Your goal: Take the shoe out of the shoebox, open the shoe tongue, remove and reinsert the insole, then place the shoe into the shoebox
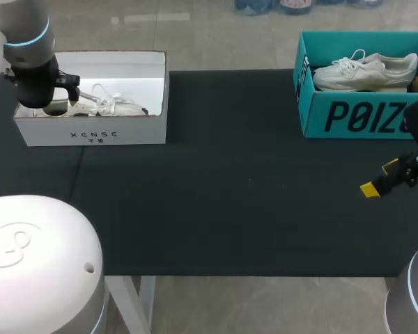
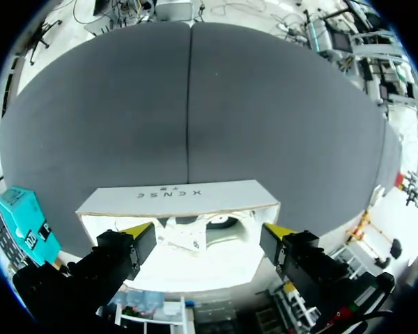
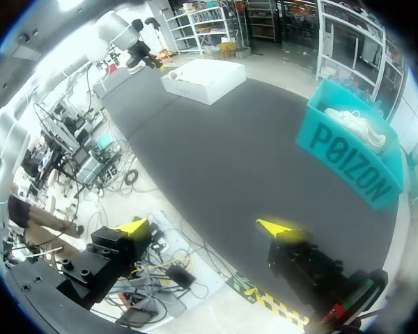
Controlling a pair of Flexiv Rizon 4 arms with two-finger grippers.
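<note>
A white shoebox (image 1: pixel 97 132) stands at the table's far left with a white laced shoe (image 1: pixel 115 106) lying inside. My left arm (image 1: pixel 33 76) hangs over the box's left end. In the left wrist view my left gripper (image 2: pixel 209 231) is open just above the box (image 2: pixel 174 198), with the shoe (image 2: pixel 195 235) below and between its fingers, untouched. My right gripper (image 1: pixel 380 178) is open over the mat near the right edge, holding nothing. In the right wrist view my right gripper (image 3: pixel 205 227) stands near the table's edge with nothing between its fingers.
A teal shoebox (image 1: pixel 355 115) at the far right holds another white sneaker (image 1: pixel 366 71); the same box (image 3: pixel 348 160) shows in the right wrist view. A black mat (image 1: pixel 237 181) covers the table between the two boxes.
</note>
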